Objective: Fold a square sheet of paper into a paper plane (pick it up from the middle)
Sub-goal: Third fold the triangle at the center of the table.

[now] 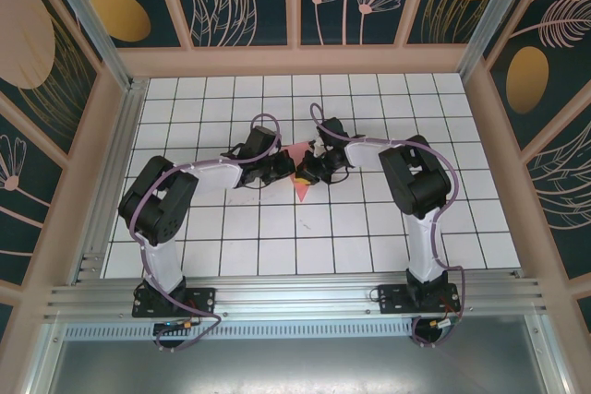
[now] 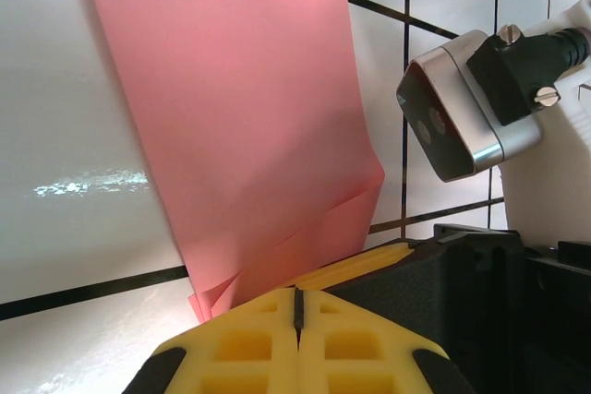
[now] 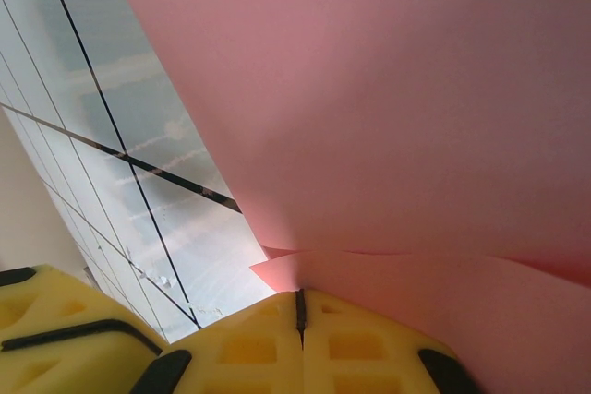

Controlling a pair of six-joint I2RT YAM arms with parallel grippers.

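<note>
1. Brings both arms to the middle of the white tiled table (image 1: 231, 237), tips almost nose to nose.
2. Clamps the pink paper (image 2: 249, 117) at its lower, folded edge with the left gripper (image 2: 297, 309), yellow pads pressed flat together with only a thin seam between them.
3. Clamps the same paper with the right gripper (image 3: 300, 309), pads likewise together, a loose layer curling just above the tips.
4. Keeps the paper between the two grippers at the table's centre, with one pointed corner toward the near edge in the overhead view.
5. Shows creases and stacked layers beside the left grip.
6. Cannot tell whether the paper lies on the tiles or hangs just above them.
7. Places the right wrist's silver camera (image 2: 466, 103) near the paper's edge, apart from it.
</note>
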